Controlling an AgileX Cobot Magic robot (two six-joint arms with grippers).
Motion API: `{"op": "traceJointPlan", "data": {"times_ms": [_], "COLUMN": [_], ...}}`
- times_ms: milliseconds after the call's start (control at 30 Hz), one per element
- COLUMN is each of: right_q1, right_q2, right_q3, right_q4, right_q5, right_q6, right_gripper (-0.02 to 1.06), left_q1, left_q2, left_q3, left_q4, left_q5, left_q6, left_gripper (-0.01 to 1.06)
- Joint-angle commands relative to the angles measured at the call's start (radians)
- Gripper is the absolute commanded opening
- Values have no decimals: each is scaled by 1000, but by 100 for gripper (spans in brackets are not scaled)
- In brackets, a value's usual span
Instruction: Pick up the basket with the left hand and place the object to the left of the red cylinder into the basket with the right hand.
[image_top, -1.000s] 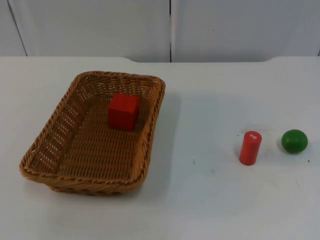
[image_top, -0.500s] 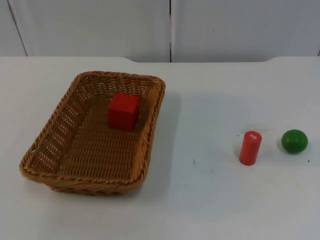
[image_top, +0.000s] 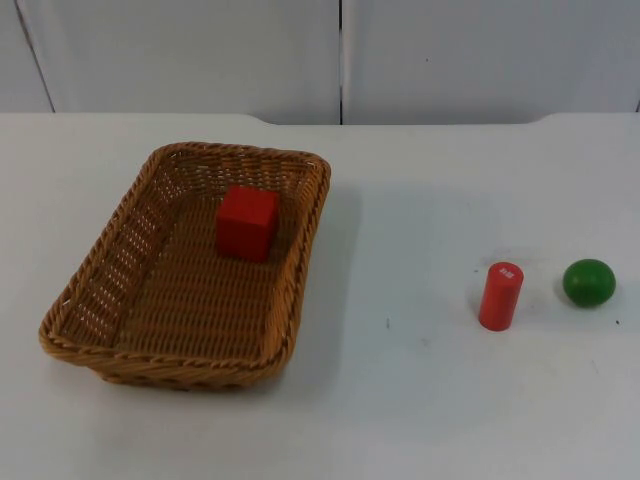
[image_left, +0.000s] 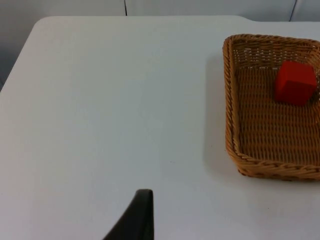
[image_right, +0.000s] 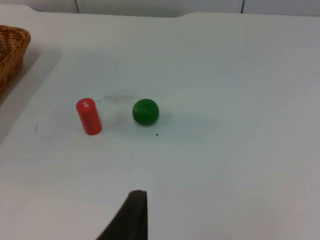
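Note:
A brown wicker basket (image_top: 110, 250) rests on the white table at the left, and a red cube (image_top: 247, 222) lies inside it towards the far end. At the right a red cylinder (image_top: 500, 295) stands upright, with a green ball (image_top: 588, 282) just to its right. My left gripper (image_left: 139, 217) waits above bare table, well left of the basket (image_left: 230, 100) and the cube (image_left: 296, 83). My right gripper (image_right: 131, 215) waits nearer than the cylinder (image_right: 88, 116) and ball (image_right: 145, 111), apart from both. A corner of the basket (image_right: 10, 50) shows beyond the cylinder.
The grey partition wall (image_top: 340, 55) closes the table's far edge. Bare white table (image_top: 400, 230) lies between the basket and the cylinder, and along the front.

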Motion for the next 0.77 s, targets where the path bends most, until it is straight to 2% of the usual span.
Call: {"op": "traceJointPlan", "data": {"times_ms": [0, 733], "right_q1": [-8, -21], "right_q2": [-3, -3], "right_q3": [2, 2], "right_q4": [2, 2], "right_q5": [-12, -12], "right_q6": [-7, -7], "right_gripper": [105, 105], "left_q1": [0, 0], "left_q2": [-3, -3], "left_q3": [5, 5], "left_q4": [-9, -9], "left_q5": [2, 2], "left_q6": [-8, -8], "left_gripper": [105, 105]}}
